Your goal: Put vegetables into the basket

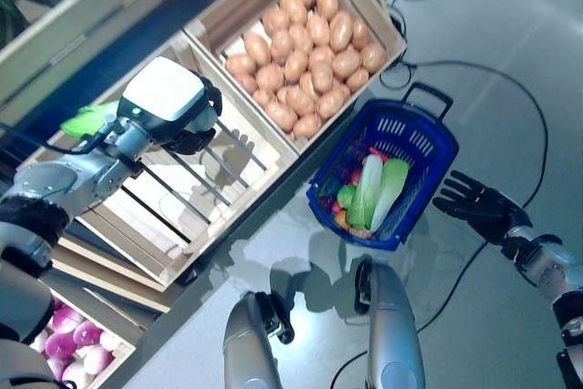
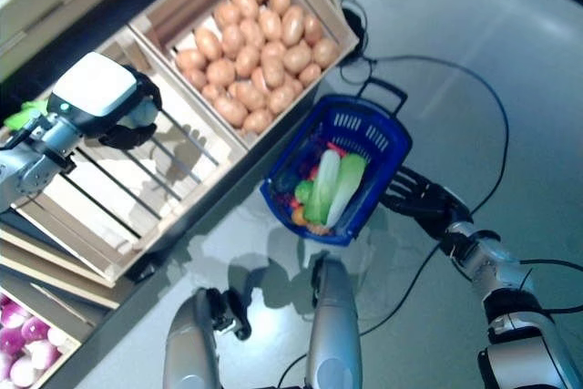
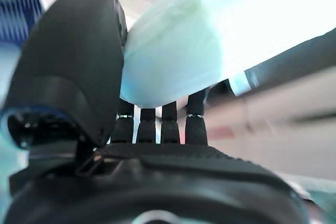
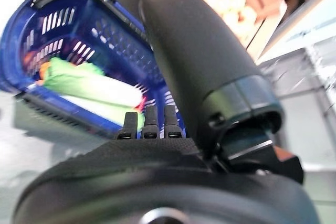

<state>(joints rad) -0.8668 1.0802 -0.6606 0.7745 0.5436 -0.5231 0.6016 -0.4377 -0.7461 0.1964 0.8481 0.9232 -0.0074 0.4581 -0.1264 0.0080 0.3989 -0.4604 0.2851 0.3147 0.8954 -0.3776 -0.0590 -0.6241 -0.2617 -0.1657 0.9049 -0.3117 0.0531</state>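
Observation:
My left hand (image 1: 193, 134) hovers over an empty slatted wooden crate (image 1: 182, 202), half open around a pale green cabbage (image 3: 210, 40) between thumb and fingers. The cabbage's leafy green end (image 1: 89, 121) sticks out past the hand. On the floor sits a blue plastic basket (image 1: 428, 125), holding two long cabbages (image 1: 373, 190) and a few small red, green and orange vegetables. My right hand (image 1: 474, 202) is open, its straight fingers at the basket's right side (image 4: 79, 24).
A wooden crate full of potatoes (image 1: 305, 34) stands behind the basket, next to the empty crate. A lower crate with purple onions (image 1: 64, 343) shows at the bottom left. Grey floor stretches to the right of the basket.

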